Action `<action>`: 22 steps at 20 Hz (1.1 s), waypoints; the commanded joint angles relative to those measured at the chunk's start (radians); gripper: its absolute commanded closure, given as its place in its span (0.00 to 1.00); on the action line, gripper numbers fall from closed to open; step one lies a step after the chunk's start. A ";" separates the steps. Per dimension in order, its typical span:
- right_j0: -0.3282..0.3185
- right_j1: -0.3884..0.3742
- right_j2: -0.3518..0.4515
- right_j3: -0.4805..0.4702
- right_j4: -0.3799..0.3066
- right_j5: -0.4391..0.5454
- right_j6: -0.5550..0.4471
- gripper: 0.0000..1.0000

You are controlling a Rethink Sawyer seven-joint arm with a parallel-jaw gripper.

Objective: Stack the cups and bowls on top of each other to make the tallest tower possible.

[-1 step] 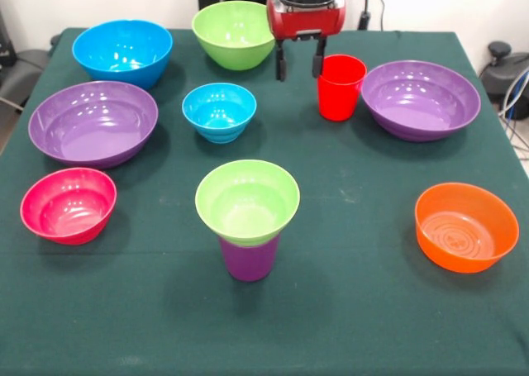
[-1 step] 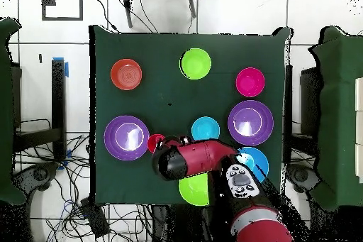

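Note:
My gripper (image 1: 299,65) hangs open at the far side of the table, with nothing between its fingers. The red cup (image 1: 340,87) stands upright just to its right, apart from the fingers; from above the red cup (image 2: 155,142) shows beside the arm's head. Near the table's middle stands the tower (image 1: 248,219): a small lime green bowl (image 1: 247,201) sits upright on the purple cup (image 1: 249,259). Overhead, only the lime green bowl (image 2: 196,63) of the tower shows. A small blue bowl (image 1: 219,111) lies to the left of the gripper.
Around the table stand a large blue bowl (image 1: 122,52), a large green bowl (image 1: 234,33), two wide purple bowls (image 1: 92,121) (image 1: 420,99), a pink bowl (image 1: 69,204) and an orange bowl (image 1: 466,227). The arm (image 2: 205,160) covers part of the large green bowl from above.

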 commanded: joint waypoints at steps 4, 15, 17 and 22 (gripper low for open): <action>0.042 0.033 0.000 0.072 -0.037 -0.041 0.098 0.00; 0.050 0.016 -0.004 0.087 -0.027 -0.029 0.097 0.00; 0.056 0.015 -0.007 0.091 -0.025 -0.034 0.103 0.00; 0.074 0.017 -0.008 0.098 -0.013 -0.052 0.120 0.00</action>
